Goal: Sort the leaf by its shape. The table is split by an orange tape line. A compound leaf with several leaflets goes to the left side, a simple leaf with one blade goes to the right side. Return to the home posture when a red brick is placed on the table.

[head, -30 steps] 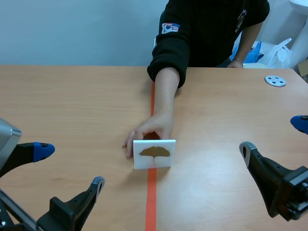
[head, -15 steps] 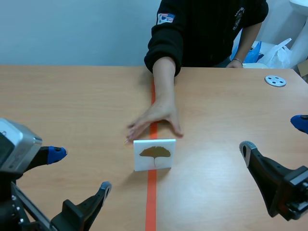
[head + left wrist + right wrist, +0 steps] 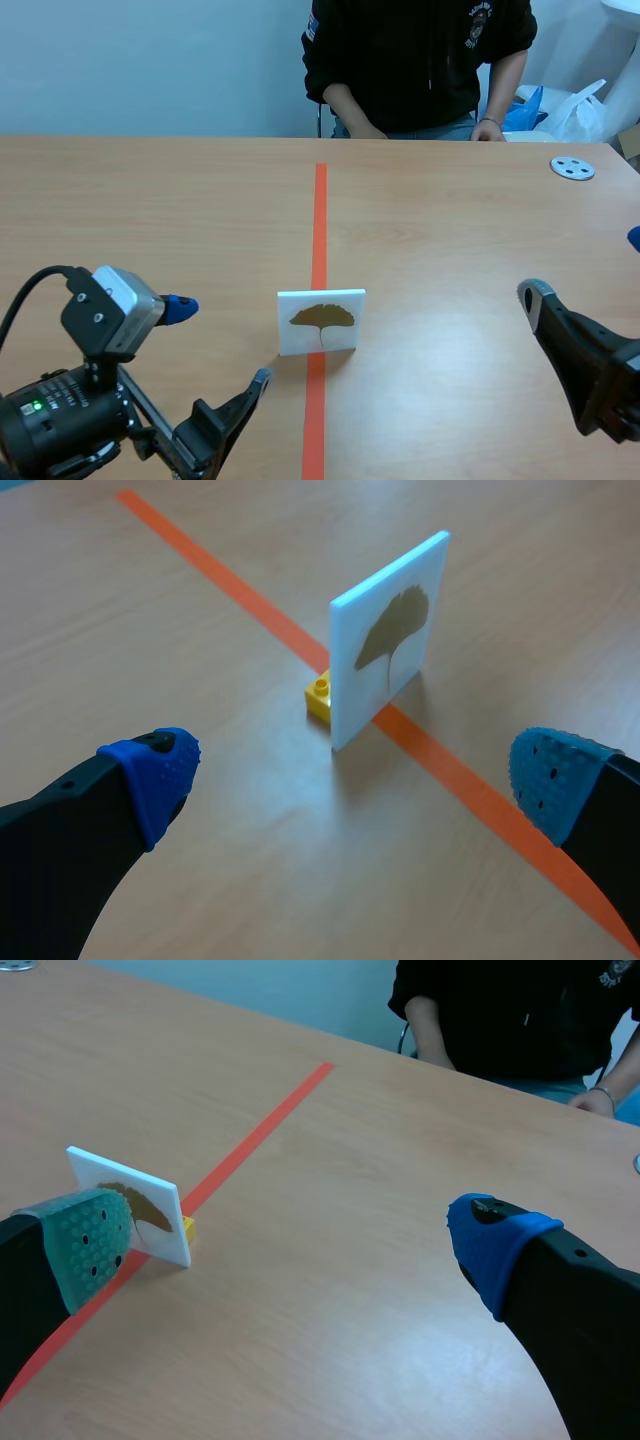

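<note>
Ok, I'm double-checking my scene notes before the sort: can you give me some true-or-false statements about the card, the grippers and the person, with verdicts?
1. The leaf card stands upright on the orange tape line. True.
2. A red brick props the card. False: a yellow brick behind it does.
3. The left gripper and right gripper are both open. True.
4. The person's hand touches the card. False: it rests at the far edge of the table.
</note>
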You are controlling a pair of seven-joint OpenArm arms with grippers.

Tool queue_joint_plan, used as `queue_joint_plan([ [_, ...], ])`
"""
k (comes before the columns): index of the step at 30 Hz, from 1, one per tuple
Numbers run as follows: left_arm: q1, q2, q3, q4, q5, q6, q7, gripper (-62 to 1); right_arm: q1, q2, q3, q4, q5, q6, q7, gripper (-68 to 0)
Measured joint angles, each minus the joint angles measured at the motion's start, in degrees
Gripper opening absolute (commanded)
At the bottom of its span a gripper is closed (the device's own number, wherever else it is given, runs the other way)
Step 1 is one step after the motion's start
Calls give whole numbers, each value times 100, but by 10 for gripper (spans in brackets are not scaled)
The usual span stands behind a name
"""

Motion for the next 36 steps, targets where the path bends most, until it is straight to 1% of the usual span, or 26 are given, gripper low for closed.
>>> queue_joint_plan([
  [4, -568, 116, 334, -660, 289, -20, -186, 14, 0, 2, 26, 0, 0, 0, 0, 4],
  [10, -1353, 476, 737, -1606, 269, -20, -511, 14, 0, 0, 26, 0, 0, 0, 0, 4],
  [12, -1585, 608, 892, -1860, 348, -20, -564, 14, 0, 0, 26, 0, 0, 0, 2, 4],
  [13, -1685, 662, 968, -1987, 472, -20, -704, 14, 0, 0, 26, 0, 0, 0, 4, 4],
  [14, -1777, 717, 1047, -2105, 520, -20, -796, 14, 0, 0, 26, 0, 0, 0, 24, 4],
  [16, -1952, 822, 1207, -2321, 527, -7, -811, 14, 0, 0, 26, 0, 0, 0, 66, 4],
  [20, -2243, 1036, 1458, -2756, 529, 105, -890, 14, 0, 2, 26, 0, 0, 0, 105, 4],
  [21, -2302, 1095, 1506, -2859, 542, 203, -887, 14, 0, 2, 26, 0, 0, 0, 105, 4],
  [24, -2457, 1220, 1539, -3130, 590, 264, -894, 14, 0, 2, 26, 0, 0, 0, 107, 4],
  [27, -2498, 1220, 1547, -3220, 592, 264, -964, -124, 0, 2, 26, 0, 0, 0, 125, 4],
  [29, -2485, 1200, 1545, -3220, 590, 267, -975, -205, 0, 2, 26, 0, 0, 0, 129, 4],
  [33, -2450, 1200, 1545, -3217, 590, 264, -979, -339, 0, 2, 26, 0, 0, 0, 129, 4],
  [36, -2437, 1198, 1545, -3217, 590, 264, -977, -412, 0, 2, 26, 0, 0, 0, 129, 4],
])
